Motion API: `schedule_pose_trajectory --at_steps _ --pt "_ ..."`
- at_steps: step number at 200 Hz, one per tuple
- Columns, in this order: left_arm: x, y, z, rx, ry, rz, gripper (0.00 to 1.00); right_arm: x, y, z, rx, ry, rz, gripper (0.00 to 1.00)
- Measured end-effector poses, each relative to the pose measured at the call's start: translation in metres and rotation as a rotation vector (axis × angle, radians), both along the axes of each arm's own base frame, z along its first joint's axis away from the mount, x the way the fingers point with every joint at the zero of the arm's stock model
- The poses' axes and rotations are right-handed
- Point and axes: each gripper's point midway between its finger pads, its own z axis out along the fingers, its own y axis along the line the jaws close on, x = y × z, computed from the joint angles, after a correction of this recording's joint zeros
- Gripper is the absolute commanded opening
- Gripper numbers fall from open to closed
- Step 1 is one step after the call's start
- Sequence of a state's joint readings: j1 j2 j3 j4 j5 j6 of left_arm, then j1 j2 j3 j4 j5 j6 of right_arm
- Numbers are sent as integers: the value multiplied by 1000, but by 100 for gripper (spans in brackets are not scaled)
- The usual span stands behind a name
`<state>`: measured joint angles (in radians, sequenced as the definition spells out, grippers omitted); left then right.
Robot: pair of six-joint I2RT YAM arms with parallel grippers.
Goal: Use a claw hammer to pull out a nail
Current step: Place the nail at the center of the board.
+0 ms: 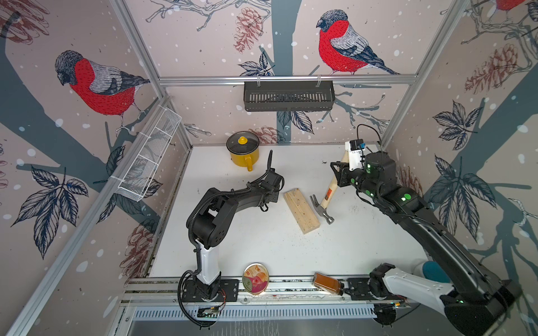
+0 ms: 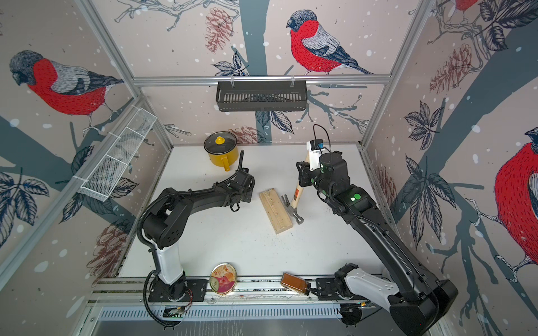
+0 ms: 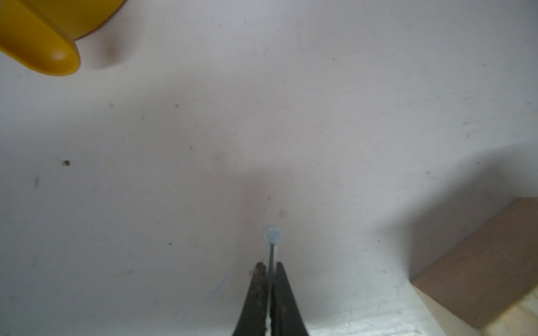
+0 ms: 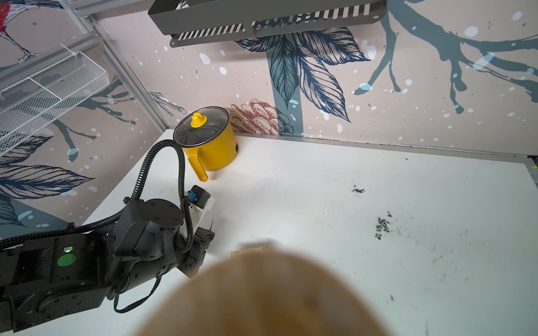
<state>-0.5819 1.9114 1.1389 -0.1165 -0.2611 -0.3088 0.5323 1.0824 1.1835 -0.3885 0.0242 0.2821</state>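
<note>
Left pincer [image 3: 270, 265]: jaws were seen shut on the thin shaft of a nail [image 3: 272, 235]. The round head of the nail stuck out past the fingertips, above bare bench [image 3: 320, 101]. In the right wrist view the same pincer [image 4: 207, 232] was seen low over the bench, with the nail [image 4: 212, 223] showing as a thin upright line at its tip.

Right pincer [image 1: 337, 177]: closed around the pale wooden handle of the claw hammer [image 1: 328, 194], part-way along it. The butt end of the handle rose past the pincer toward the back wall. In the right wrist view that butt end was recorded only as a large blurred tan shape.

The hammer was held tilted in both top views, head down. The grey head and split claw lay just beside the long edge of the wooden block [image 1: 301, 211]; contact with the block could not be told. The block lay flat on the bench between the two arms.

A yellow pot [image 1: 243, 155] with a glass lid was noted at the back of the bench, well apart from the block.
</note>
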Motion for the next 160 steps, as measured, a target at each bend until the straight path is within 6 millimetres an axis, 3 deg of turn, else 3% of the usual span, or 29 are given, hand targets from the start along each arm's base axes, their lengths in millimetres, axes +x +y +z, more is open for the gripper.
schedule_pose_trajectory --at_steps 65,160 --pt "-7 -10 -11 -81 65 -21 0 -8 19 -11 -61 -6 27 0" --pt "-7 -19 -13 -124 80 -43 0 -8 28 -17 -115 -21 18 0"
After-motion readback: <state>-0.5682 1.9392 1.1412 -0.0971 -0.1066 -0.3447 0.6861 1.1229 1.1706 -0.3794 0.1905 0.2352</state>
